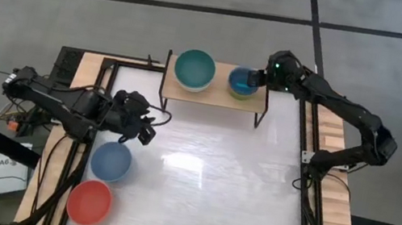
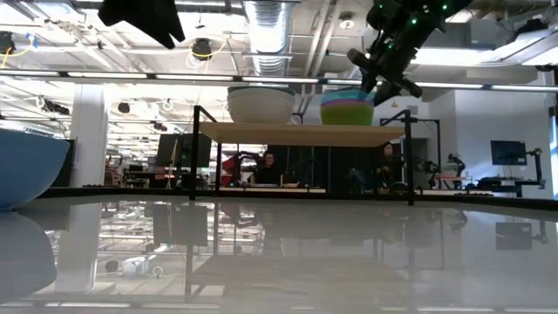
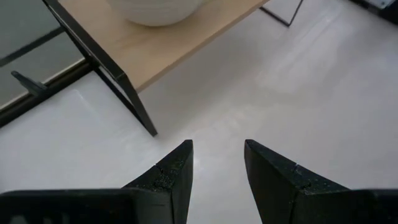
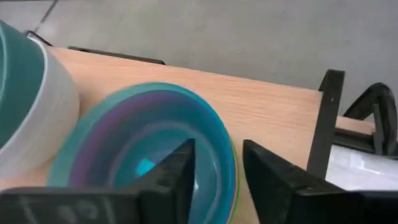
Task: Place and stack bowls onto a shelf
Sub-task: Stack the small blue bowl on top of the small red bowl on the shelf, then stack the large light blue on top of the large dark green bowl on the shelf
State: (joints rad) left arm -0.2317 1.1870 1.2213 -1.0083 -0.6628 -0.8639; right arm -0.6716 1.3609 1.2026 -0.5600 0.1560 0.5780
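The shelf (image 1: 216, 95) stands at the table's far edge. On its top sits the dark teal bowl (image 1: 194, 68) nested in the white bowl (image 2: 260, 105). Beside them is a stack of small bowls (image 2: 347, 108) with the cyan one (image 4: 149, 143) on top. My right gripper (image 4: 217, 144) is open just above that stack's right rim, one finger over the inside and one outside. My left gripper (image 3: 217, 143) is open over bare table near the shelf's left leg, beyond the slate-blue bowl (image 1: 110, 161). The red-orange bowl (image 1: 89, 201) rests near the table's left near corner.
The shelf's black legs (image 3: 127, 93) stand close in front of my left gripper. The white tabletop (image 1: 221, 189) spreads between the shelf and the near edge. People sit in the room (image 2: 270, 170) beyond the table.
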